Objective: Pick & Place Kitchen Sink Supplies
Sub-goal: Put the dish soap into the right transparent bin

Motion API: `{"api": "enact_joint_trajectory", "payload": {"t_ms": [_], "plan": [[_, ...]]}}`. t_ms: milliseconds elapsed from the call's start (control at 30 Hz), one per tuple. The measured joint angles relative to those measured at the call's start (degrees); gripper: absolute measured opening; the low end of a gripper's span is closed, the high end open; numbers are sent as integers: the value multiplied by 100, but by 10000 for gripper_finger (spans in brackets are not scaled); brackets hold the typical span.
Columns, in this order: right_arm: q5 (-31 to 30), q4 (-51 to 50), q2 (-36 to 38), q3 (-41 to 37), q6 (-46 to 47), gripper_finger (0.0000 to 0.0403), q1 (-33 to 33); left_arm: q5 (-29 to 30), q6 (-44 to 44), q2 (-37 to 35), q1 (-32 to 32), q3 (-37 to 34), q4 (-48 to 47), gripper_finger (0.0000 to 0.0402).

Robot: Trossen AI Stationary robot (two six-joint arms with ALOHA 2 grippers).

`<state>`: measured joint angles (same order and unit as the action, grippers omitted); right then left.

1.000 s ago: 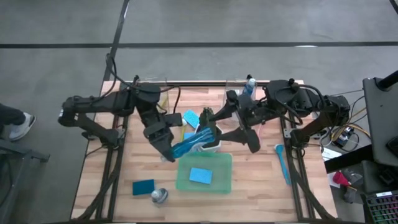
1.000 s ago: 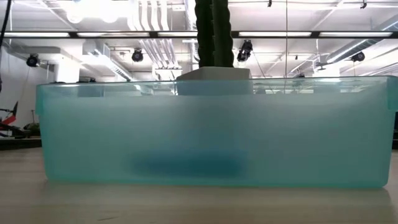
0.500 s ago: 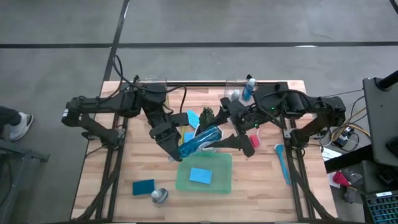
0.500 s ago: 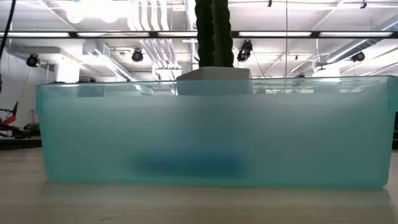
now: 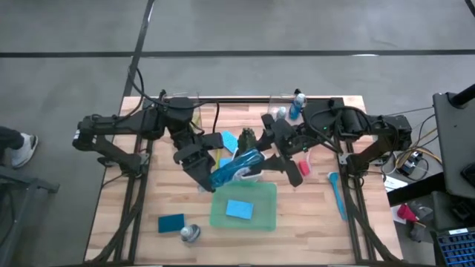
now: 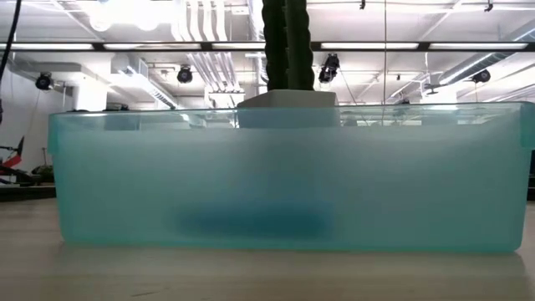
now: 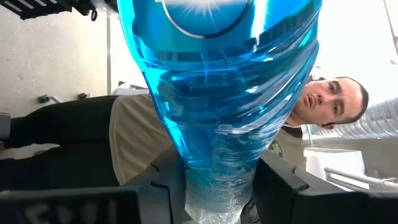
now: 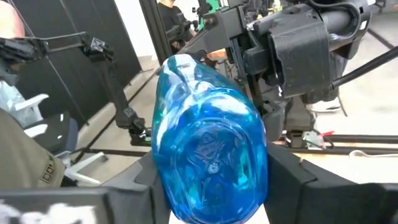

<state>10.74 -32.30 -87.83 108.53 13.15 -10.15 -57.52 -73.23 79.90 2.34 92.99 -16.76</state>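
Here, handover in air over table [image 5: 312, 222], just beyond green tray [image 5: 217, 215]. Bottle of blue liquid [image 5: 236, 169] spans between both end effectors. Left end effector [image 5: 206, 182] clamped on bottle's narrow neck end, partly closed. Right end effector [image 5: 261, 159] at bottle's base, fingers [image 8: 292, 177] flanking it; firm grip not certain. Judgement: confirm right hold snug before left lets go; keep bottle level, clear of plant [image 5: 247, 138] just behind.
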Motion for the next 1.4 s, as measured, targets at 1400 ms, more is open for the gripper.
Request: {"api": "enact_joint_trajectory", "payload": {"t_ms": [1400], "plan": [[-2205,1792,1011,76,-896,165,50,4961,7747,-273,-1278,520,1787,232]]}}
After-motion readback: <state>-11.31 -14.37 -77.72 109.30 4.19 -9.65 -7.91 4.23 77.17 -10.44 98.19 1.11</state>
